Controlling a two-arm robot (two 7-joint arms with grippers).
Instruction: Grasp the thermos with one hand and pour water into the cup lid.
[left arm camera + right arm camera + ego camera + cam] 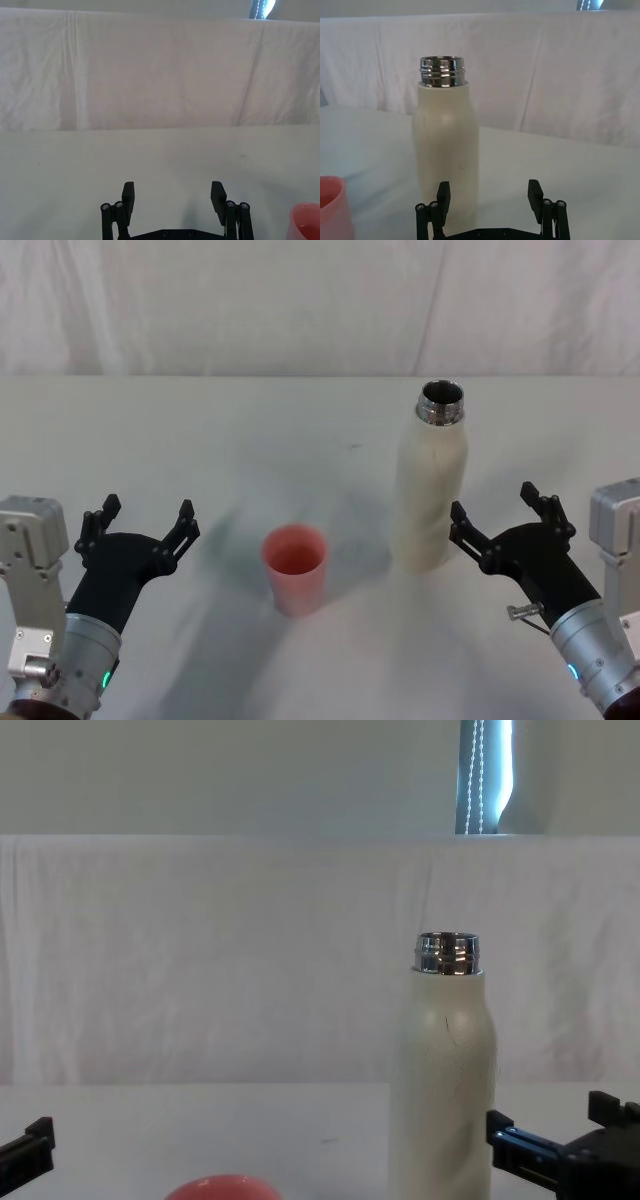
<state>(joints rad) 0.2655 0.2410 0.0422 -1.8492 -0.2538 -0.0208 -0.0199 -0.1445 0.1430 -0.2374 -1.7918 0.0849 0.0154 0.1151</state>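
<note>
Right end effector [505, 515], spread wide and empty, is held just beside the thermos [431, 490], at about four o'clock from its base, while the left end effector [143, 525], likewise spread and empty, is parked at nine o'clock from the cup lid [295, 568]. The tall thermos stands uncapped on the surface [250, 440], with the cup lid near it at about eight o'clock. If one finger is driven into the wall before closing, the bottle could be toppled and water spilled toward the cup lid.
</note>
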